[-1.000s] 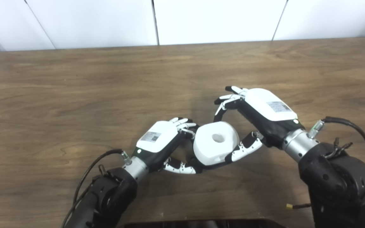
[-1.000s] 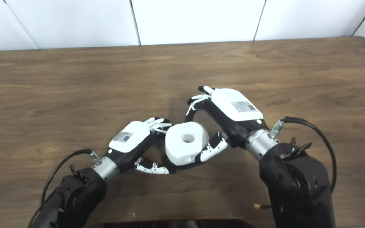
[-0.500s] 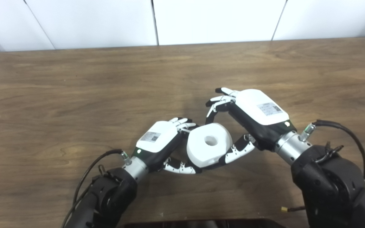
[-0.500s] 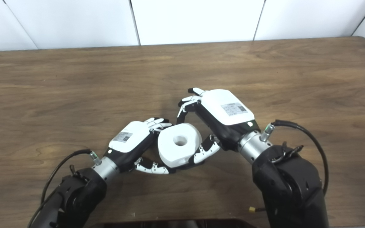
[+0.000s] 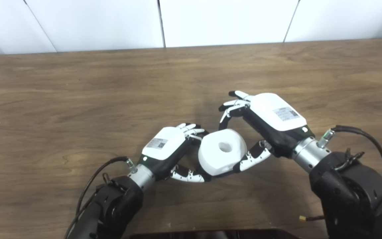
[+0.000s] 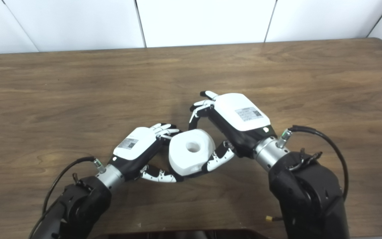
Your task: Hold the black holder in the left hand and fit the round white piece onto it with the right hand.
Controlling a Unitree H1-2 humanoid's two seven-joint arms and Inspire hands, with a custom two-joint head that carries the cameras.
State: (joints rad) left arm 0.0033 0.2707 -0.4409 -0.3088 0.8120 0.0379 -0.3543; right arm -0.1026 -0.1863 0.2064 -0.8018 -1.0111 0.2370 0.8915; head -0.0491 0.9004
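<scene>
Since half a second ago, your right hand (image 5: 270, 116) drifted slightly right with the round white piece (image 5: 222, 151), which you could see pinched between its thumb and curled fingers (image 5: 231, 109), low over the desk (image 5: 78, 93). Your left hand (image 5: 169, 147) stayed put beside the piece, its fingers wrapped around the black holder (image 6: 191, 173), which showed only as a dark sliver beneath the piece.

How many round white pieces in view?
1. The round white piece sits between the left hand and the right hand, near the table's front middle. Anything beneath it or behind the hands is hidden; the black holder can't be made out.
</scene>
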